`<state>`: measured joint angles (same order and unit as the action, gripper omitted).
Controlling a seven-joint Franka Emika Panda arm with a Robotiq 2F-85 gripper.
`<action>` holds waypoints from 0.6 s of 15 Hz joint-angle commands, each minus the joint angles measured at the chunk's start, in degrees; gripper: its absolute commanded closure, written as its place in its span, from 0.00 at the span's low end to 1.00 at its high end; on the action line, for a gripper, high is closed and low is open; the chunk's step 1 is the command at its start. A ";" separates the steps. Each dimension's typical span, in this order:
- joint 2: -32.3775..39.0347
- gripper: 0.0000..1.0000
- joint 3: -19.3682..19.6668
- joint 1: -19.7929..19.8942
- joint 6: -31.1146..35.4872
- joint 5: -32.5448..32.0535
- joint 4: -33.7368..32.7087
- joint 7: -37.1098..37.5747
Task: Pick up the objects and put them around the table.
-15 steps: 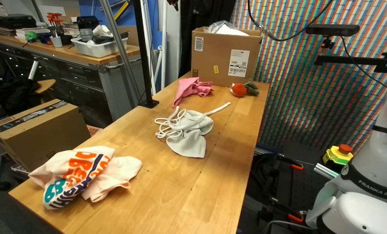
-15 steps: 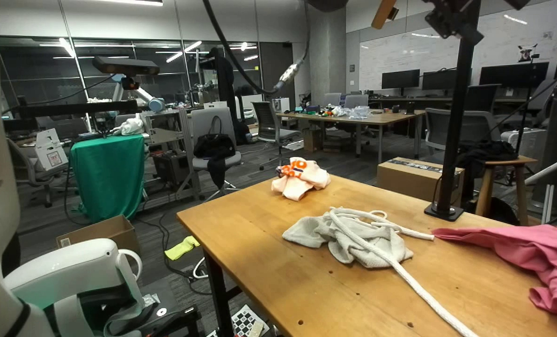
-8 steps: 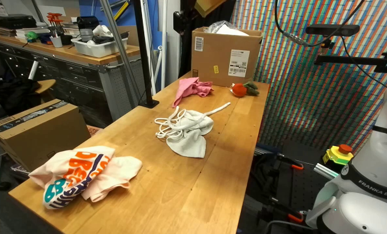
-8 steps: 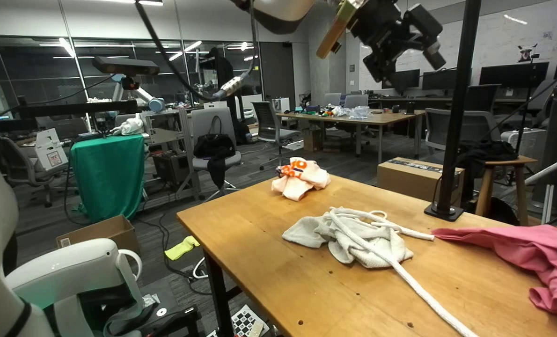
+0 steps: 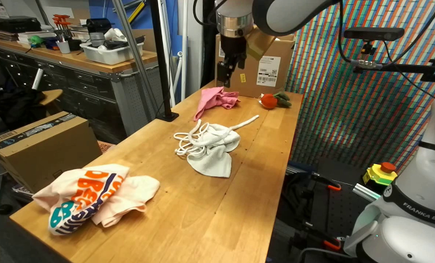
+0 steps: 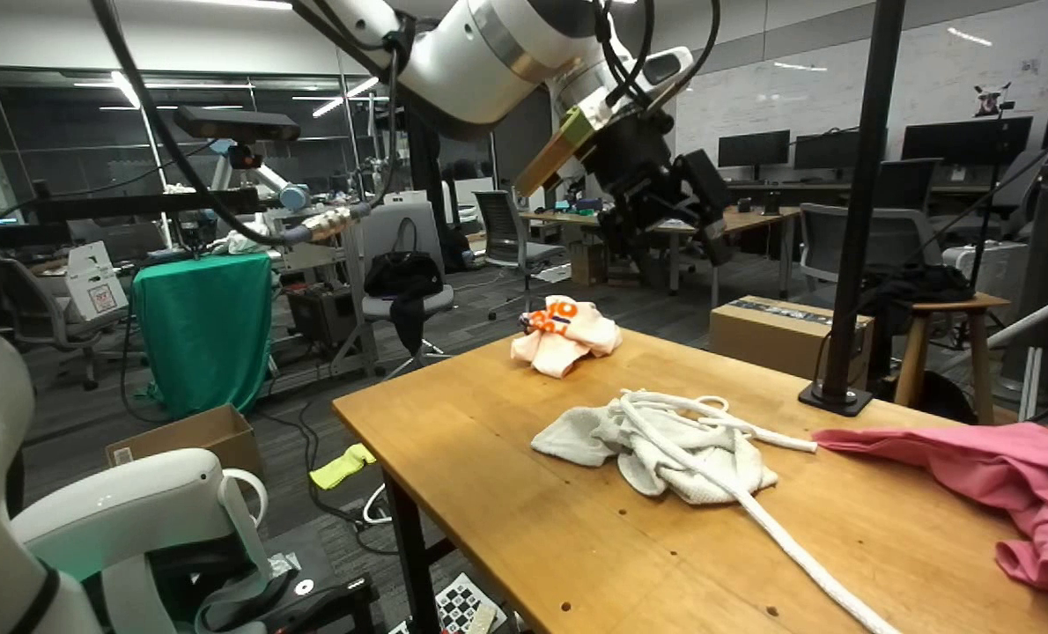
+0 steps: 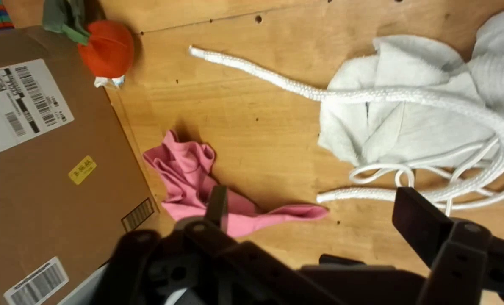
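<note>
On the counter (image 5: 188,219), left to right: peach cloth (image 5: 97,195), rope (image 7: 413,95) over pale cloth (image 5: 212,162), pink cloth (image 5: 217,98), red toy (image 5: 268,101). I've just lowered my pincer (image 7: 312,201) towards them, spread apart (nothing held), so a pick looks close.

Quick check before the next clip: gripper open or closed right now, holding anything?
Gripper: open, holding nothing; the pink cloth showing behind it in the wrist view lies on the table.
</note>
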<state>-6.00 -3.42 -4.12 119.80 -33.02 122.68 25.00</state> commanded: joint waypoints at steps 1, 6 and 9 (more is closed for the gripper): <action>-1.52 0.00 -0.36 0.48 3.21 2.08 4.68 -5.23; 1.13 0.00 -0.17 0.39 7.36 3.99 6.69 -12.26; 3.46 0.00 -0.48 0.00 9.72 5.81 7.64 -16.35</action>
<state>-4.11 -3.46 -4.11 126.48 -29.64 129.54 13.29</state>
